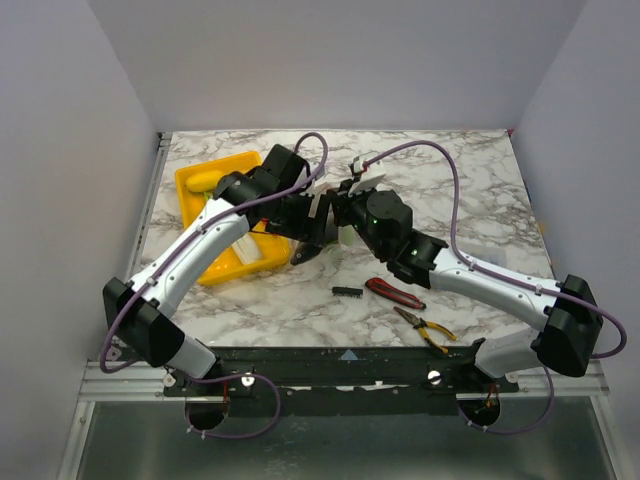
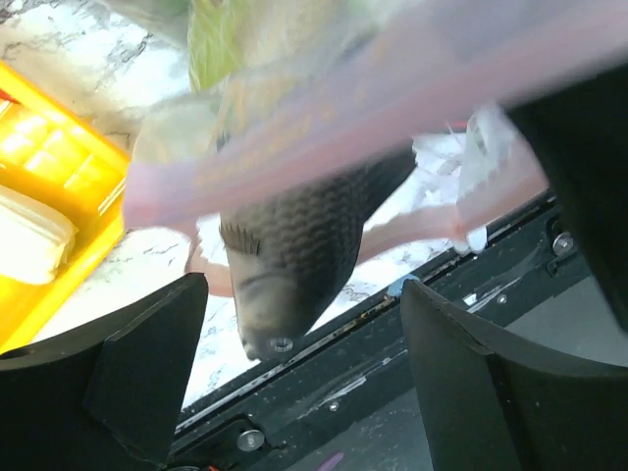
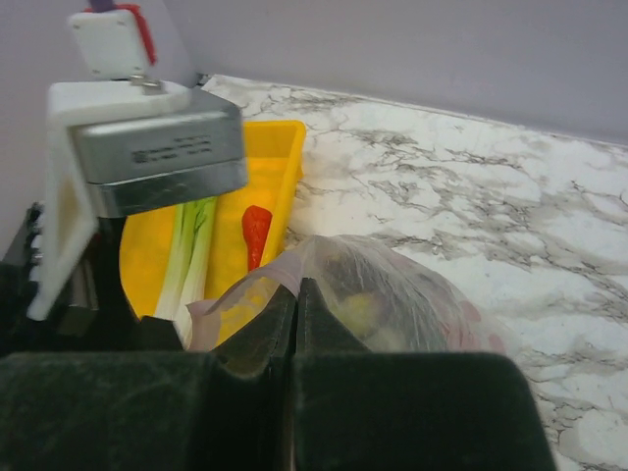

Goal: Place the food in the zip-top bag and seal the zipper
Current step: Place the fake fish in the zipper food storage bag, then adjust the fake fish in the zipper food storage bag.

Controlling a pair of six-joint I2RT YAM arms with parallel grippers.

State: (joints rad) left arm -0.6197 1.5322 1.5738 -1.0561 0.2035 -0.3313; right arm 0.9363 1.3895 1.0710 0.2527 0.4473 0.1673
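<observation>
The zip-top bag (image 3: 392, 285) is held up over the table's middle, with yellow and dark food showing through it. My right gripper (image 3: 296, 294) is shut on the pinkish zipper (image 3: 255, 285) at the bag's mouth; in the top view it (image 1: 338, 215) meets the left one. My left gripper (image 2: 299, 294) is open, its jaws wide apart below the zipper (image 2: 324, 128), touching nothing. A fish's head (image 2: 294, 265) shows between them. A green piece (image 2: 221, 44) lies in the bag. A leek (image 3: 191, 250) and a red piece (image 3: 255, 231) lie in the yellow tray (image 3: 280, 147).
The yellow tray (image 1: 200, 195) sits at the left with the leek's white end in it. A red utility knife (image 1: 395, 293), yellow-handled pliers (image 1: 425, 328) and a small black part (image 1: 347, 291) lie near the front. The left wrist's camera block (image 3: 147, 147) is close to my right gripper.
</observation>
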